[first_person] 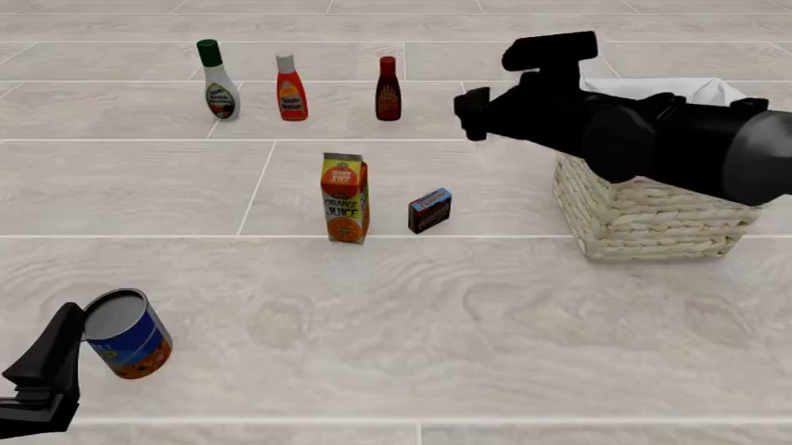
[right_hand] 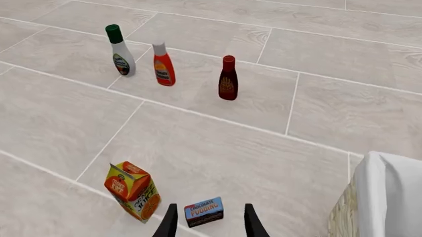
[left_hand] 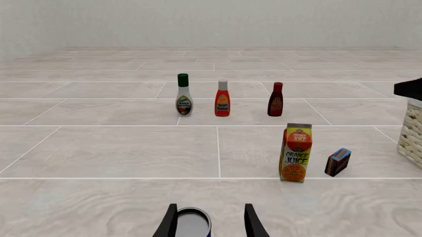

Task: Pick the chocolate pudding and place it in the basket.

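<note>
Between our right gripper's [right_hand: 210, 224] parted fingers, low in the frame, sits the chocolate pudding [right_hand: 203, 211]. We judge it light, stiff, smooth-sided; grip its broad faces. Our left gripper [left_hand: 209, 224] is spread near a can [left_hand: 192, 222].

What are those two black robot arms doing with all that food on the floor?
The right arm's tool hangs open above the chocolate pudding, which stands beside the orange juice carton. Nothing has been picked up yet. The basket waits on the right with no pudding seen in it. The left arm's tool sits low near a blue can, open beside it but not gripping. Three bottles stand in a row farther back.
</note>
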Robot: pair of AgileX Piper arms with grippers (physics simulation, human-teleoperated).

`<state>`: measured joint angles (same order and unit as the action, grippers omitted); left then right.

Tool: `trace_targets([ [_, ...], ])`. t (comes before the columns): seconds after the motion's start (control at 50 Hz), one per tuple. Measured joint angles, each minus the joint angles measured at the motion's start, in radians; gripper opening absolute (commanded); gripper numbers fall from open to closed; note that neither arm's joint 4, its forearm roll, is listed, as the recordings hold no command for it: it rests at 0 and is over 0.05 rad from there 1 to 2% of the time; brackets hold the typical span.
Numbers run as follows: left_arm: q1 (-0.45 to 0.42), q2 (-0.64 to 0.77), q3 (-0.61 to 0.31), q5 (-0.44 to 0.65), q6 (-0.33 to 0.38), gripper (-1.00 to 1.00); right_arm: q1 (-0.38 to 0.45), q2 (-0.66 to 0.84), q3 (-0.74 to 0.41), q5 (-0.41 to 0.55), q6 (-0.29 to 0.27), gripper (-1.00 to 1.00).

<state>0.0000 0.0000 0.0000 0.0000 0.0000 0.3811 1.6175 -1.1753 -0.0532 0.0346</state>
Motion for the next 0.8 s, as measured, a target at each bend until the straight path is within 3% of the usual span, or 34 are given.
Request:
trace_targets([
  [0.8,0.000,0.000,0.000,0.000,0.000,1.00,-0.040,0.141,-0.331,0.319,0.105,1.00],
])
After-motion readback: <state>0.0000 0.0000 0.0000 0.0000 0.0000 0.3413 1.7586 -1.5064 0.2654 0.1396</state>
